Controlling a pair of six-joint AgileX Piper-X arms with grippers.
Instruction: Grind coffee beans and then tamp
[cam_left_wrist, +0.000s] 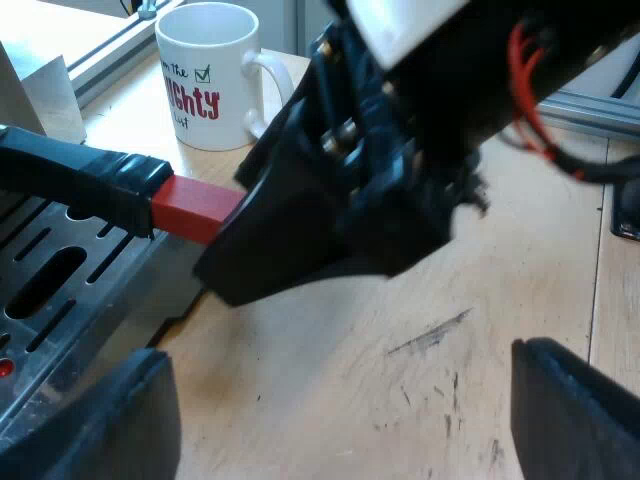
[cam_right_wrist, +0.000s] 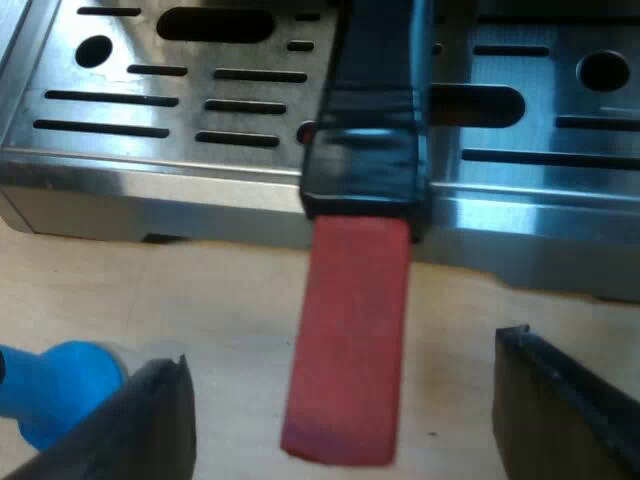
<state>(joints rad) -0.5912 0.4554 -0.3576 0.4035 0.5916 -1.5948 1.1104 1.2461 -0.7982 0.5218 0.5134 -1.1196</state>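
– At the front of the machine (cam_right_wrist: 150, 100), why did the right gripper (cam_right_wrist: 340, 375) stand released, one finger each side of the handle's (cam_right_wrist: 365, 120) red end (cam_right_wrist: 348, 345)?
– Probably set to grasp it; the handle appeared locked in. Meanwhile the left gripper (cam_left_wrist: 340, 400) hung released over the table (cam_left_wrist: 400, 300), and the tamper (cam_right_wrist: 55, 390) lay near for tamping.

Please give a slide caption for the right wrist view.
Open right end effector faces the holder's red handle end.

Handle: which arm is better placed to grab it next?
Right. The right gripper, open, straddles the red end of the handle before the machine; the left gripper hangs open over the table.
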